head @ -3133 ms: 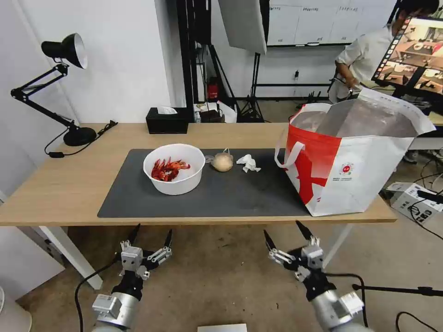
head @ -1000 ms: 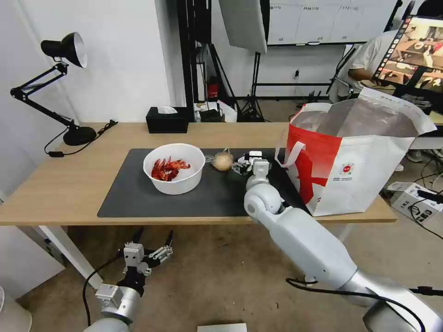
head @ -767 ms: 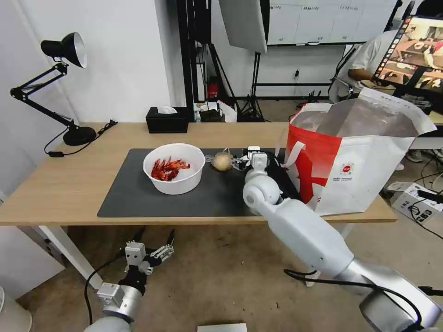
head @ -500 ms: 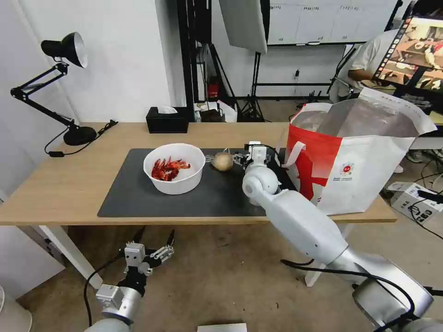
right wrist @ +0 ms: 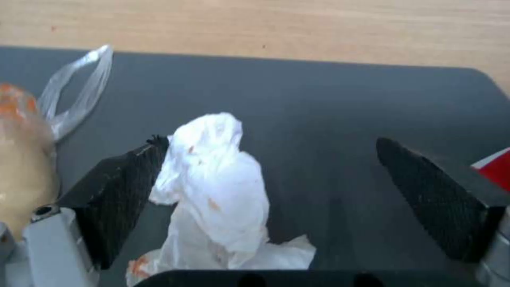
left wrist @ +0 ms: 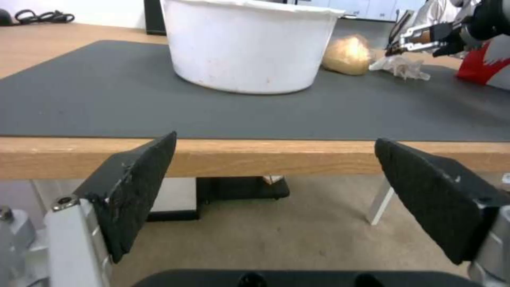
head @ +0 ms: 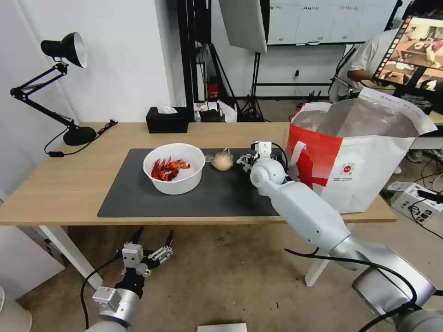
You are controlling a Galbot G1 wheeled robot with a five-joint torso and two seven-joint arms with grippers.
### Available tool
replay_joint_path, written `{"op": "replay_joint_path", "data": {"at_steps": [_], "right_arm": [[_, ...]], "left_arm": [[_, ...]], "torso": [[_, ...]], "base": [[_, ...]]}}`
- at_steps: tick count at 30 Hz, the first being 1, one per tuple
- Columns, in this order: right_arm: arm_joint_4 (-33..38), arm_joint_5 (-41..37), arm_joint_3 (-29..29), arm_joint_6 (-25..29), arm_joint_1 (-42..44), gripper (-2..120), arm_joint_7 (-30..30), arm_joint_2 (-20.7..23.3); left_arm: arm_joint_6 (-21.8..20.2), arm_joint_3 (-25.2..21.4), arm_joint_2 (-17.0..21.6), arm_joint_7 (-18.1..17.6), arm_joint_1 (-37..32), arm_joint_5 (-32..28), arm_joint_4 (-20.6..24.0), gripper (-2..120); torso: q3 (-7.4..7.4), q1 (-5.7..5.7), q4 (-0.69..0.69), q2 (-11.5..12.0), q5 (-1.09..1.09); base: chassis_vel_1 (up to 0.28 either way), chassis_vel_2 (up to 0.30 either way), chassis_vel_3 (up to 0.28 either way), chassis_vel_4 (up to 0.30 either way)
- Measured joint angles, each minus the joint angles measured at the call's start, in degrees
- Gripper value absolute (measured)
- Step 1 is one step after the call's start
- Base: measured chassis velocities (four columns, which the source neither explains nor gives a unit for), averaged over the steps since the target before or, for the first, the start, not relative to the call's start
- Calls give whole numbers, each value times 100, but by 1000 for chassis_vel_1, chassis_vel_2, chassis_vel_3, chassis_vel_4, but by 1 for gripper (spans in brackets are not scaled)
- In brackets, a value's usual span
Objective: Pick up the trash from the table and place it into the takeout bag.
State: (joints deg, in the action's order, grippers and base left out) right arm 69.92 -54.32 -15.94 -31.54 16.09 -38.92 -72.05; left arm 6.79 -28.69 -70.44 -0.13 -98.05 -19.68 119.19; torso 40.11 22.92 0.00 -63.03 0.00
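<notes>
Over the dark grey mat, between the beige bagged lump and the takeout bag, the right claw reaches out on its long white arm. From the head camera the arm's own wrist hides most of what sits under it. The right wrist view fills that gap: the crumpled white tissue, spotted with orange, lies on the mat between the two black fingers, which stand wide apart. It rests against the finger on the lump's side, and bare mat separates it from the other finger. The lump, with its clear plastic loop, shows at that same edge, and a red corner of the bag at the opposite one.

The left wrist view looks across the table from in front of its front edge and gives the side-on picture: the white bowl stands on the mat, the lump just beyond it, then the tissue with the right claw right at it, low over the mat.

The left claw hangs in front of the table's front edge, over the floor, fingers spread.

Bowl, lump and tissue form a row across the mat, each apart from the next. The mat's front half lies bare, and the bag stands on the table's right end.
</notes>
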Motion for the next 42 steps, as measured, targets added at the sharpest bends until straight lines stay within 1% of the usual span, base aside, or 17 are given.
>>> {"op": "replay_joint_path", "data": {"at_steps": [10, 20, 21, 22, 24, 25, 27, 28, 29, 31, 32, 34, 35, 37, 38, 41, 42], "right_arm": [[-119, -15, -24, -247, -34, 100, 336, -30], [-142, 7, -31, -265, -14, 99, 382, -50], [-142, 14, -30, -203, 3, 95, 381, -48], [-142, 14, -30, -203, 3, 95, 381, -48], [-131, 16, -20, -83, 51, 83, 372, -39], [-131, 16, -20, -83, 51, 83, 372, -39], [-118, 15, -14, -44, 78, 78, 369, -28], [-103, 15, -8, -17, 96, 69, 369, -17], [-103, 15, -8, -17, 96, 69, 369, -17], [-90, 15, 6, 22, 112, 59, 374, -4], [-90, 15, 6, 22, 112, 59, 374, -4], [-51, 15, 16, 82, 132, 47, 378, 13], [-51, 15, 16, 82, 132, 47, 378, 13], [-3, 15, 18, 110, 155, 39, 381, 32], [-3, 15, 18, 110, 155, 39, 381, 32], [120, 19, 86, 168, 235, 22, 380, 60], [120, 19, 86, 168, 235, 22, 380, 60]], "left_arm": [[4, -2, 0, 5, -23, -18, 38, 100], [12, 64, -2, 5, 25, -21, -13, 100], [12, 80, -2, 5, 35, -21, -22, 100], [12, 80, -2, 5, 35, -21, -22, 100], [12, 121, -1, 5, 50, -15, -35, 100], [12, 121, -1, 5, 50, -15, -35, 100], [12, 138, 0, 5, 49, 0, -22, 100], [12, 152, 1, 5, 47, 12, 7, 100], [12, 152, 1, 5, 47, 12, 7, 100], [12, 170, 7, 5, 56, 17, 23, 100], [12, 170, 7, 5, 56, 17, 23, 100], [13, 182, 17, 5, 99, 18, -29, 100], [13, 182, 17, 5, 99, 18, -29, 100], [12, 200, 20, 4, 118, 18, -73, 100], [12, 200, 20, 4, 118, 18, -73, 100], [13, 241, 22, 3, 152, 17, -136, 100], [13, 241, 22, 3, 152, 17, -136, 100]], "torso": [[0, 0, 0, 0, 0], [0, 0, 0, 0, 0], [0, 0, 0, 0, 0], [0, 0, 0, 0, 0], [0, 0, 0, 0, 0], [0, 0, 0, 0, 0], [0, 0, 0, 0, 0], [0, 0, 0, 0, 0], [0, 0, 0, 0, 0], [0, 0, 0, 0, 0], [0, 0, 0, 0, 0], [0, 0, 0, 0, 0], [0, 0, 0, 0, 0], [0, 0, 0, 0, 0], [0, 0, 0, 0, 0], [0, 0, 0, 0, 0], [0, 0, 0, 0, 0]], "base": [[0, 0, 0, 0], [0, 0, 0, 0], [0, 0, 0, 0], [0, 0, 0, 0], [0, 0, 0, 0], [0, 0, 0, 0], [0, 0, 0, 0], [0, 0, 0, 0], [0, 0, 0, 0], [0, 0, 0, 0], [0, 0, 0, 0], [0, 0, 0, 0], [0, 0, 0, 0], [0, 0, 0, 0], [0, 0, 0, 0], [0, 0, 0, 0], [0, 0, 0, 0]]}}
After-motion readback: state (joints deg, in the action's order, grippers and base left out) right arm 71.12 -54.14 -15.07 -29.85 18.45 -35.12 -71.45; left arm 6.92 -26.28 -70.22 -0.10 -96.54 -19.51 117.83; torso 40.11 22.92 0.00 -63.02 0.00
